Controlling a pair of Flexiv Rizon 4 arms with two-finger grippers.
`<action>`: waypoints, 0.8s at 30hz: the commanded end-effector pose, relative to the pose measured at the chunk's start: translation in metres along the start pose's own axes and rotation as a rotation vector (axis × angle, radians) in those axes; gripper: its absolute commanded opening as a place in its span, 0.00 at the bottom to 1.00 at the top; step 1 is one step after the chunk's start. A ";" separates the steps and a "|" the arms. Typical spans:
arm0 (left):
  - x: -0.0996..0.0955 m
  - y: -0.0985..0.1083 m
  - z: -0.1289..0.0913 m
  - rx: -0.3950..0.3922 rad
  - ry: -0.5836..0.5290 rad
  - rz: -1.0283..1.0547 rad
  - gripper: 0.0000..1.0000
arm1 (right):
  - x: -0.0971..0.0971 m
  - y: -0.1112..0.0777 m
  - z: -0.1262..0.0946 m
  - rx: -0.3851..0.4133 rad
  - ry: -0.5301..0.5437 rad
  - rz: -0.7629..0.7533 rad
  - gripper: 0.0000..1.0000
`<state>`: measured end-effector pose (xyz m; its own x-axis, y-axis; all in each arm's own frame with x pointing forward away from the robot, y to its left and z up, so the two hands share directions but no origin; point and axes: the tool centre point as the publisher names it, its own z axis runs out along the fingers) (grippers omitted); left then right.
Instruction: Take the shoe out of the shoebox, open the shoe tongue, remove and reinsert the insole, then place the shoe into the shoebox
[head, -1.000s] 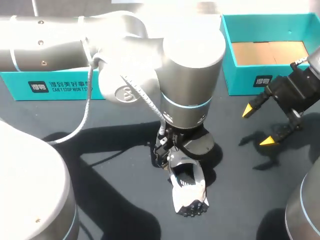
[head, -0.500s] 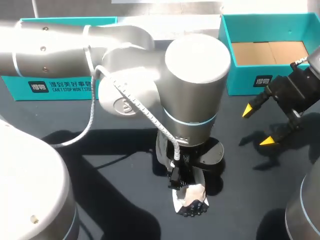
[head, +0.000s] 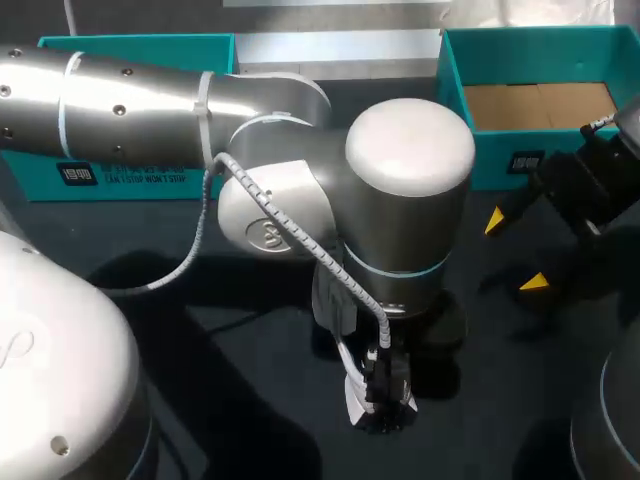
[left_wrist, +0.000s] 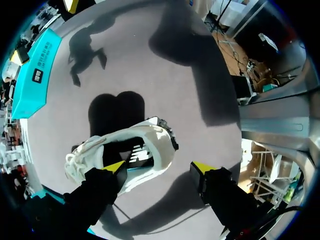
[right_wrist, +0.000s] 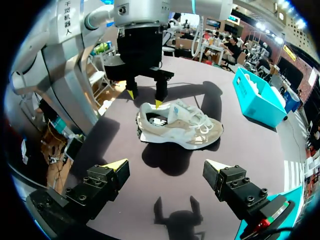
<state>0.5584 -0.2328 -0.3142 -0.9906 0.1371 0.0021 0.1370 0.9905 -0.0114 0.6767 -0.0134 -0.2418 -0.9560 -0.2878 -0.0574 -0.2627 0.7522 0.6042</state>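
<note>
On table (head: 250, 400), near-middle: shoe (right_wrist: 180, 125) upright, well apart from shoebox (head: 490, 165) far right. L gripper (left_wrist: 159, 167) wide open over heel, one tip above collar. R gripper (head: 515, 252) wide too, holding nothing. Risk: closing here pinches heel wall, not insole, and the unpinned shoe tips or drags.

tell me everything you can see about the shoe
The shoe is a beige and white laced trainer with a white midsole and a dark lugged outsole; it looks like suede and mesh. It stands upright on the dark table. The left gripper hangs open over its heel end, one yellow tip at the collar; whether it touches is unclear.
</note>
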 end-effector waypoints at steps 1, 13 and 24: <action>0.007 -0.002 0.017 0.010 -0.003 -0.001 0.79 | 0.000 0.000 0.001 0.003 0.000 0.001 1.00; 0.003 -0.006 0.048 0.023 0.000 -0.117 0.76 | 0.000 0.000 0.001 0.003 0.000 0.001 1.00; 0.012 -0.010 0.057 0.047 0.018 -0.135 0.85 | 0.000 0.000 0.001 0.003 0.000 0.001 1.00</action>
<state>0.5444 -0.2410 -0.3683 -0.9998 0.0026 0.0214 0.0014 0.9984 -0.0560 0.6767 -0.0134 -0.2419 -0.9560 -0.2878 -0.0574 -0.2627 0.7522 0.6042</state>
